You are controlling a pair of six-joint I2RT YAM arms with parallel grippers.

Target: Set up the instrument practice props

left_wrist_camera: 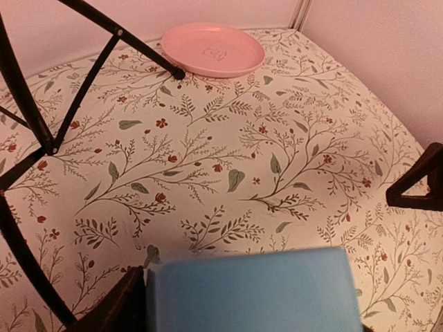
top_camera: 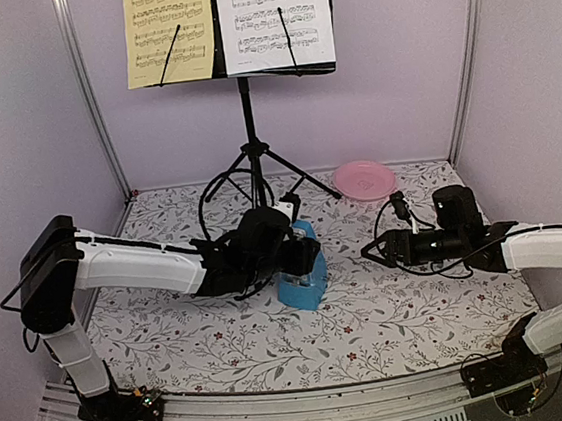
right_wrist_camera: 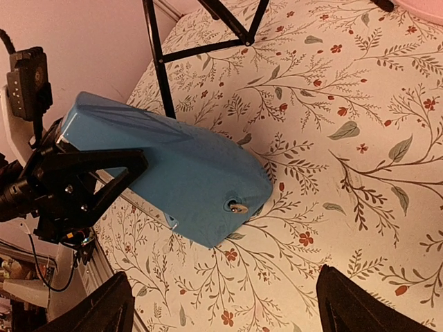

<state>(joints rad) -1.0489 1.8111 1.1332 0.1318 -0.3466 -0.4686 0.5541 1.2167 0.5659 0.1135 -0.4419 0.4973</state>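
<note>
While the blue metronome sits on the floral cloth just before the music stand, my left gripper is clamped on it; my right gripper hangs open nearby. I judge it rigid, slick, light: hold the flat sides, low.

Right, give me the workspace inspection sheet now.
Surface: floral-print tablecloth, flat.
Job's things: black metal music stand on a tripod holds pale-yellow music sheet and white music sheet; small blue pyramid-shaped metronome mid-table.
Clutter: pink round plate by a tripod foot.
Hands: left hand gripping metronome; right hand open, empty.
Cables: black cable looped by tripod.
Surroundings: lilac walls, metal frame posts.
</note>
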